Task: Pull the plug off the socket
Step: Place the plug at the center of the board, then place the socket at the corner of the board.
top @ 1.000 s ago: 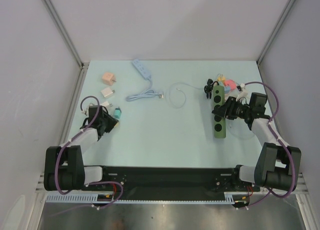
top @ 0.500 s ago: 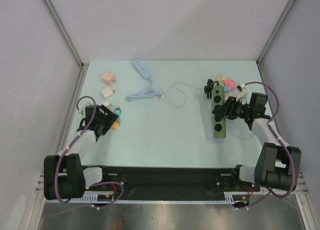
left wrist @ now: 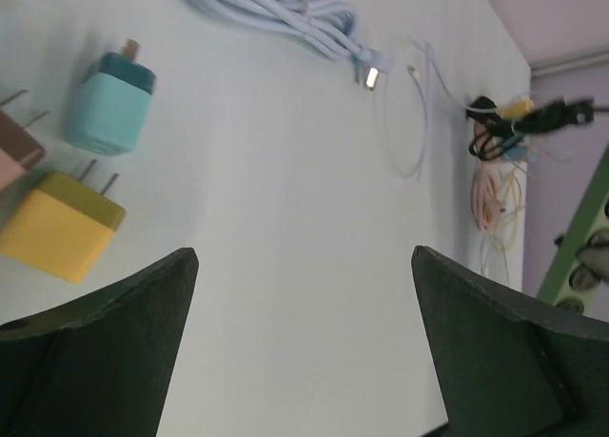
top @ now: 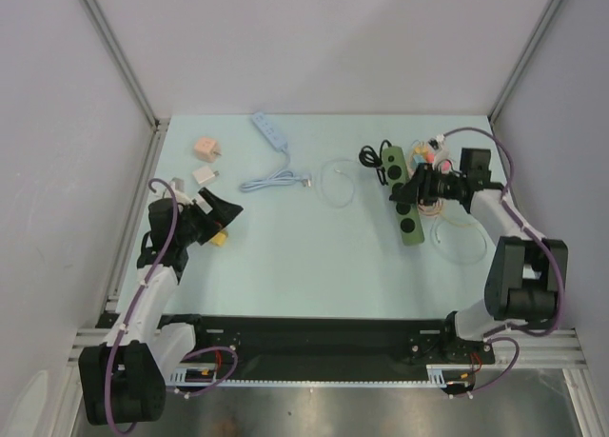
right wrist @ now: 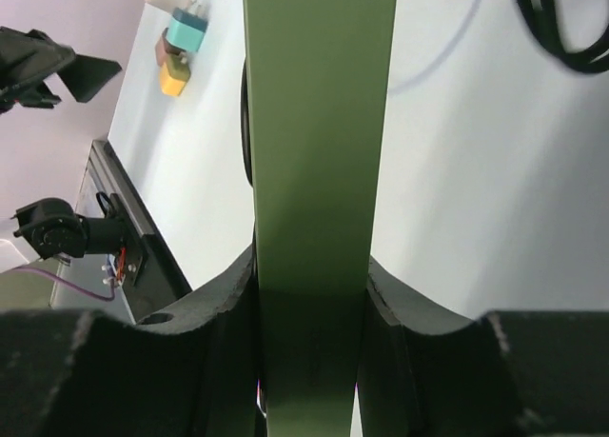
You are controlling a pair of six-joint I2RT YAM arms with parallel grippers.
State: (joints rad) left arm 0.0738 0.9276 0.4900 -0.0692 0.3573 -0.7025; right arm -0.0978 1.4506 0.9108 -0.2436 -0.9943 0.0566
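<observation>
The green socket strip [top: 411, 207] is held up over the right of the table, and my right gripper [top: 416, 185] is shut across it. In the right wrist view the strip [right wrist: 319, 123] fills the gap between the fingers of that gripper [right wrist: 311, 294]. My left gripper [top: 221, 218] hangs open over the left side, and in its own view the gripper [left wrist: 304, 256] has only bare table between its fingers. A teal plug [left wrist: 109, 104] and a yellow plug [left wrist: 59, 226] lie loose on the table just left of it. In the top view only the yellow plug [top: 218, 237] shows.
A pale blue power strip [top: 269, 132] with its coiled cable [top: 276, 178] lies at the back. A pink adapter [top: 205, 148] and a white adapter [top: 204, 175] sit at the far left. A thin white cable [top: 338, 180], a black cable [top: 373, 161] and coloured cords [top: 433, 156] surround the green strip.
My left gripper has opened wide and lifted back from the plugs. My right gripper has swung the green strip towards the back left, carrying its black cable along.
</observation>
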